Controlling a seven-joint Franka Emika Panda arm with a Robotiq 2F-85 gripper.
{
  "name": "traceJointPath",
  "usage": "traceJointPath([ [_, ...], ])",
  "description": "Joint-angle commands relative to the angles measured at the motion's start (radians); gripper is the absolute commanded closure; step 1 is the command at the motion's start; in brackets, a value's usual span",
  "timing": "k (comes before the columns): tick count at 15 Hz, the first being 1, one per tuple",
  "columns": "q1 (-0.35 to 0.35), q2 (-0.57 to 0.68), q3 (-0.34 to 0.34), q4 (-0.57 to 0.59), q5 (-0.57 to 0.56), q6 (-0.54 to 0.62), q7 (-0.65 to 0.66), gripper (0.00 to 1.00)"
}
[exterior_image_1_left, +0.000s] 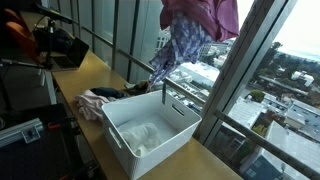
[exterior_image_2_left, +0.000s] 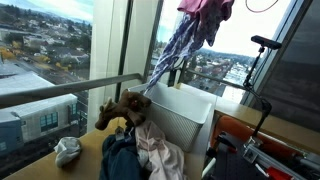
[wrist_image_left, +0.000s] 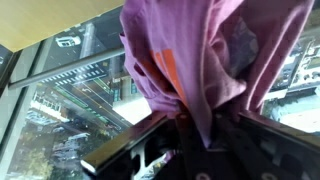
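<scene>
Floor-to-ceiling windows with a city far below run along a narrow wooden counter (exterior_image_1_left: 92, 68).

**Gripper state.** The gripper is nearly closed on fabric in the wrist view, with a small gap between its fingers. A pink garment (exterior_image_1_left: 205, 15) hangs from it, high in the air and clear of all surfaces, so the jaws are judged to be clamped on a fold of that cloth.

**Location of items.** A blue patterned garment (exterior_image_2_left: 175, 50) trails from below the pink garment, and its lower end reaches down close to the rim of a white bin (exterior_image_1_left: 168, 150). Whether it is pinched as well or merely snagged cannot be told. A pile of clothes (exterior_image_2_left: 140, 150) lies on the counter beside the bin.

**Hazards.**
- The patterned garment may slip free if it is only snagged, and land across the bin rim or the pile.
- Its trailing end may drag over the rim or catch on the window railing (exterior_image_2_left: 60, 90).
- Cloth covers the upper middle of the wrist view, which limits visual checks.

**Materials.**
- The pink garment is soft, thin knit, deeply folded, with an orange mark (wrist_image_left: 168, 68).
- The patterned garment is limp and twisted into a rope shape.
- The bin is rigid plastic, rectangular and straight-walled, with a pale cloth (exterior_image_1_left: 140, 135) inside.
</scene>
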Motion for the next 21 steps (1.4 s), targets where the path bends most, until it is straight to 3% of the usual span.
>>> traceJointPath([
  [1,-0.005,0.021,-0.011,0.119,-0.006,-0.061,-0.022,0.97],
  [9,-0.008,-0.006,-0.025,0.264,0.005,-0.164,-0.047,0.97],
  [16,-0.011,0.044,-0.066,0.554,0.018,-0.324,-0.082,0.97],
  [21,-0.002,0.087,-0.064,0.584,0.012,-0.299,-0.077,0.97],
])
